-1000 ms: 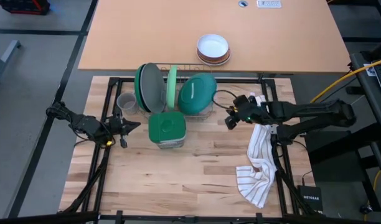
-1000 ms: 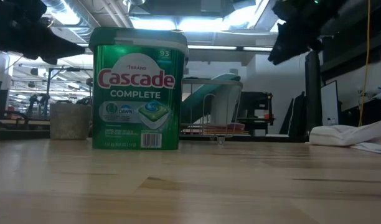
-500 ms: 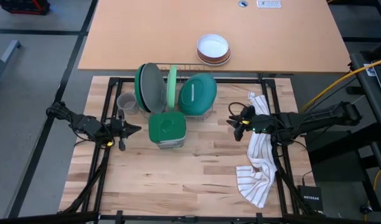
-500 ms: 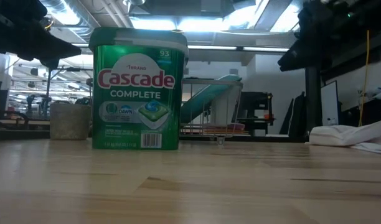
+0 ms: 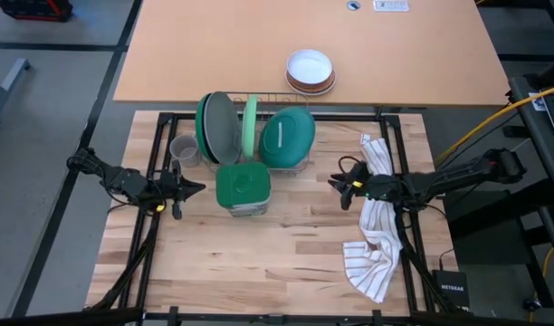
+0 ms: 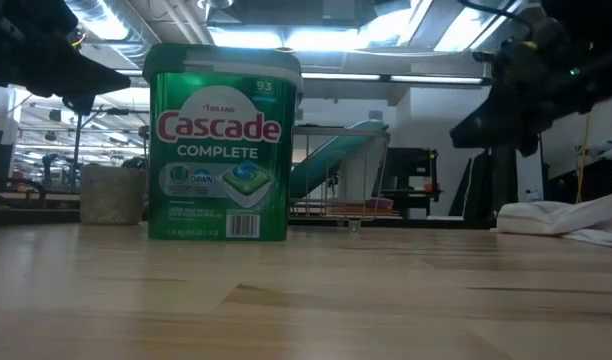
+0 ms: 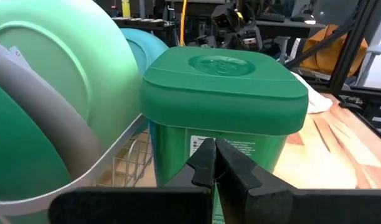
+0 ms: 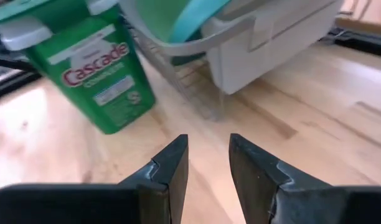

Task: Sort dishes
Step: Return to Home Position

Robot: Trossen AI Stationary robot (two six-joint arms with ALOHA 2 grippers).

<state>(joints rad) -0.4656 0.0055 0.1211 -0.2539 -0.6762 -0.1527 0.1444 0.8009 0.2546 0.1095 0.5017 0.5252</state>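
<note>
Grey floor (image 5: 42,109), tan desk (image 5: 214,45), perhaps fluorescent ceiling lights (image 6: 256,38).

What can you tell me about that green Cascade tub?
The tub is a squarish green plastic container with rounded corners and a closed lid. Its label reads Cascade Complete, with a 93 and a barcode. It stands upright on the wooden table, close beside the wire dish rack. The left tool, shut, points at it without touching.

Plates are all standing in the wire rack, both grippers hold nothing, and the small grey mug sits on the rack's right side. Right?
Not quite. The small grey mug stands at the left side of the wire dish rack, near the left gripper, as the high view shows. Both grippers hold nothing, but not all plates are in the rack: some dishes are stacked on the tan desk.
</note>
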